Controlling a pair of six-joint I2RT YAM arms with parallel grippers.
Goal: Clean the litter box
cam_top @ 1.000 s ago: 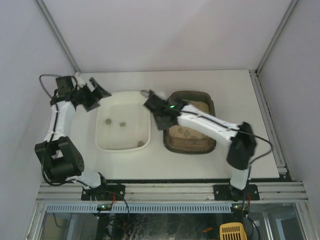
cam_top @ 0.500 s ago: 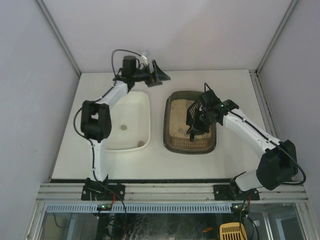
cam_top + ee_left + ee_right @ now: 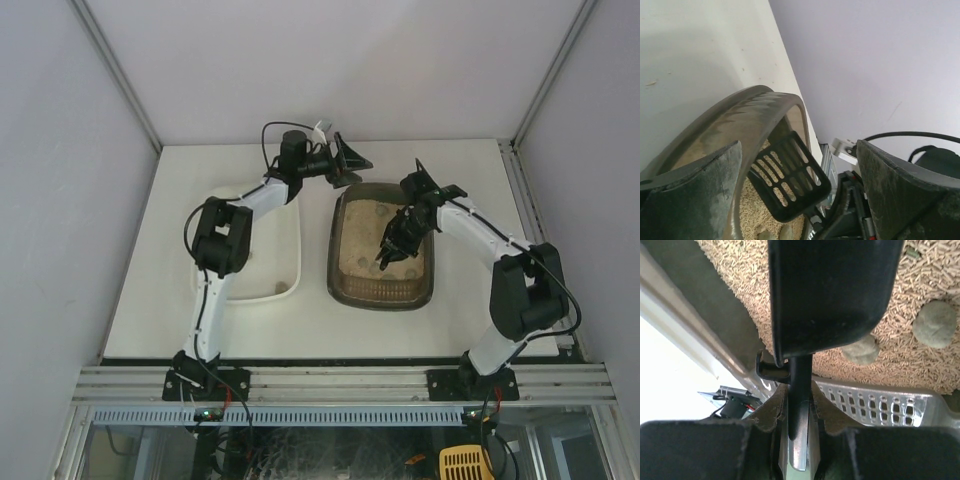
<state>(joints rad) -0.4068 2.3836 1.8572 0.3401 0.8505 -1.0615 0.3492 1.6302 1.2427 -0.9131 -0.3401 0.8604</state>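
Since the litter box (image 3: 380,298), lying just right of the white tray (image 3: 296,255), is stiff plastic loaded with loose pellets, it likely handles heavy and spill-prone; the wide rim is the hold. Left gripper (image 3: 352,160) gapes wide, empty, by the far rim. Right gripper (image 3: 800,405) is clamped on the scoop (image 3: 830,295) handle.

A: Where does the litter box (image 3: 380,299) sit?
B: On the counter (image 3: 150,320), right of centre. The tray (image 3: 297,250) lies just beside it on the left, with a narrow gap between them.
A: And the scoop (image 3: 391,249)?
B: Over the litter, near the middle of the box, its handle between the fingers of the right gripper (image 3: 411,224). Two clumps (image 3: 936,324) lie on the litter just beside it.
A: The left gripper (image 3: 352,163)?
B: Above the box's far left corner, just behind the rim.
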